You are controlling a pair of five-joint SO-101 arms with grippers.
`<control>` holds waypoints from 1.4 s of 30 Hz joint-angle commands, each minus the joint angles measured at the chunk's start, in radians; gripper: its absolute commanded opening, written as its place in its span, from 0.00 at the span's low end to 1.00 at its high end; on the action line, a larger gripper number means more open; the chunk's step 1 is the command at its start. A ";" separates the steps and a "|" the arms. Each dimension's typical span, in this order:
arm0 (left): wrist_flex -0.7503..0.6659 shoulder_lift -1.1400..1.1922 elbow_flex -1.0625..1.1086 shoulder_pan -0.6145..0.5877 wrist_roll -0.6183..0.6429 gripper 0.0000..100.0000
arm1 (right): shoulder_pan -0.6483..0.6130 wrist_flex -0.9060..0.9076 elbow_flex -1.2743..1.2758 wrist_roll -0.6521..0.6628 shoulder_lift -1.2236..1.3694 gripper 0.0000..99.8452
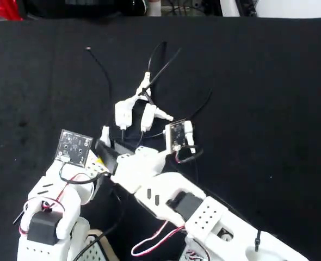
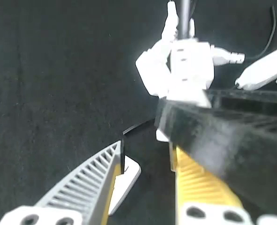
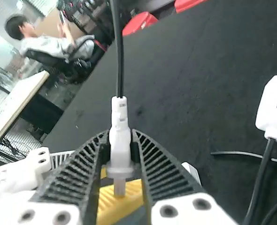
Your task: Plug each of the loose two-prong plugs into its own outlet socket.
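My right gripper (image 3: 119,135) is shut on a white two-prong plug (image 3: 119,140), whose black cable (image 3: 118,56) runs away from it. In the high view this plug (image 1: 105,133) sits at the right gripper (image 1: 106,143), left of centre. Two white outlet sockets (image 1: 125,112) (image 1: 148,117) lie side by side just beyond it, with thin black cables. My left gripper (image 2: 145,154) stands open, close under the right arm's black finger (image 2: 223,136). A white piece (image 2: 126,180) lies by its grey finger. A white socket block (image 2: 190,65) lies farther out.
Black cloth covers the table (image 1: 258,81). Loose black cables (image 1: 103,70) fan out behind the sockets. The two arms crowd together at the front centre, the right arm (image 1: 166,190) crossing over the left gripper (image 1: 99,162). Red objects (image 1: 2,10) stand past the far edge.
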 commanded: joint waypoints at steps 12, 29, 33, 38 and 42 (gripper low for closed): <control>-0.127 -0.006 -0.053 -0.211 0.092 0.18 | -0.020 0.407 -0.197 0.000 -0.012 0.01; -0.005 -0.005 -0.013 -0.634 -0.129 0.18 | -0.017 0.411 -0.222 0.341 0.004 0.01; 0.041 -0.005 0.005 -0.797 -0.129 0.18 | -0.020 0.417 -0.291 0.410 0.120 0.01; 0.038 -0.005 0.064 -0.854 -0.123 0.18 | -0.017 0.361 -0.443 0.433 0.461 0.01; 0.037 -0.005 0.102 -0.866 -0.123 0.18 | -0.023 0.152 -0.464 0.517 0.659 0.01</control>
